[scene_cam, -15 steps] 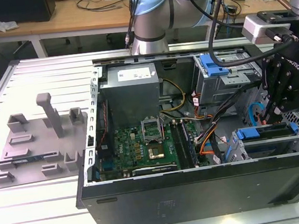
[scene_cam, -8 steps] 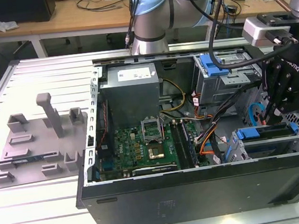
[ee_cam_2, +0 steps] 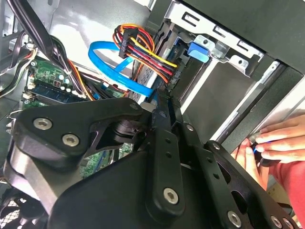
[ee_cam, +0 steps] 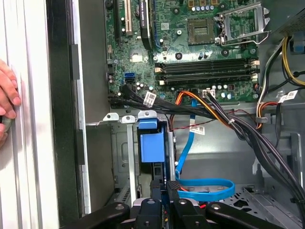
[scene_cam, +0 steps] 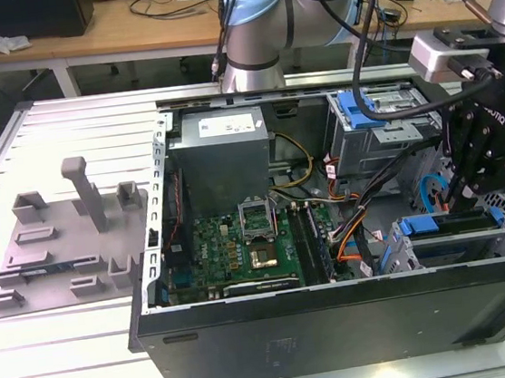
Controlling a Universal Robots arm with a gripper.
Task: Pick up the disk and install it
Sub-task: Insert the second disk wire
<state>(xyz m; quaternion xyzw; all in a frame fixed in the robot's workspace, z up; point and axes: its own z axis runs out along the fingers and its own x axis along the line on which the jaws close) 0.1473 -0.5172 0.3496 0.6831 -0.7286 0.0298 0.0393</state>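
Note:
The disk (scene_cam: 439, 222) sits edge-up in the lower drive cage at the exterior view's right, inside the open computer case; its bright blue carrier frame runs along the top. In the first wrist view the disk (ee_cam: 148, 145) shows as a blue block slotted between the cage's metal walls. My black gripper (scene_cam: 454, 193) reaches down onto its near end. Both wrist views have the fingers drawn close together, with a thin blue edge between them at the gripper (ee_cam: 165, 187), so the gripper (ee_cam_2: 162, 102) looks shut on the disk.
Blue and orange cables (ee_cam: 205, 188) loop beside the cage. The motherboard (scene_cam: 241, 245) and grey power supply (scene_cam: 221, 151) fill the case's left. A second cage with a blue tab (scene_cam: 362, 108) stands behind. A person's hands hold a small dark object out past the case's edge. A grey fixture (scene_cam: 66, 237) lies left.

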